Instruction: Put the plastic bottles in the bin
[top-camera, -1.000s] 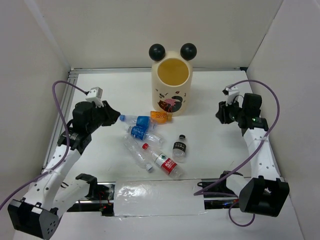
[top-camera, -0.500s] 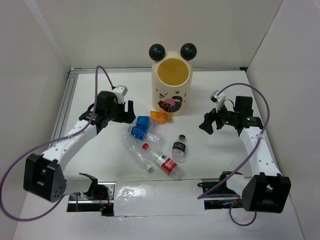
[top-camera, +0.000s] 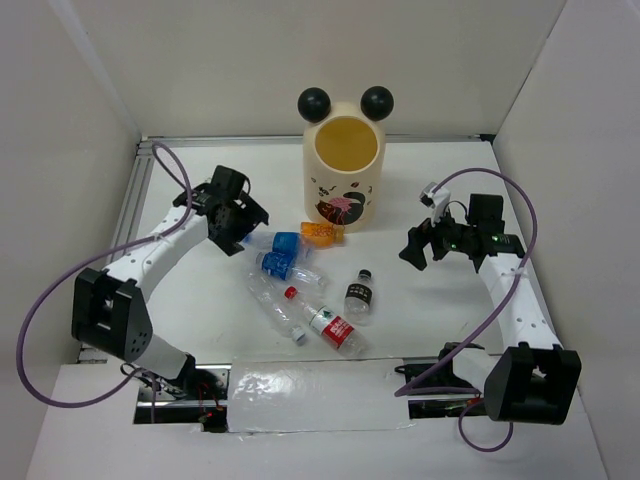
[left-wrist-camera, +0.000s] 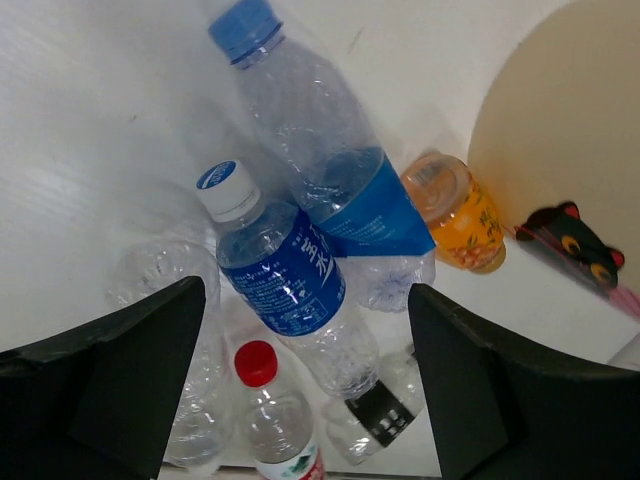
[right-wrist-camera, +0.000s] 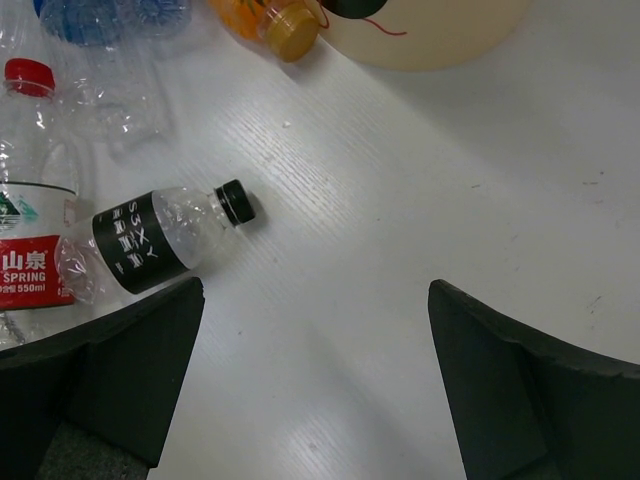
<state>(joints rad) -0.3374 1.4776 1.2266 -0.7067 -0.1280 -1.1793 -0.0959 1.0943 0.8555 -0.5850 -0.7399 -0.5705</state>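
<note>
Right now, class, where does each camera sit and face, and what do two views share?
Top external: above and behind both arms, looking down on bin, bottles.
Left wrist: looks down between its open fingers at blue-labelled bottles.
Right wrist: looks down between open fingers at black-labelled bottle.
Shared: both wrists see the orange bottle.

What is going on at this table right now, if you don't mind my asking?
The job is to put the plastic bottles into the cream bin. Nothing is held at this moment. The left pincer is open above the blue-labelled bottles, near the orange bottle. The right pincer is open above the table, beside the black-labelled bottle. The bottles lie in a cluster on the table in front of the bin.
</note>
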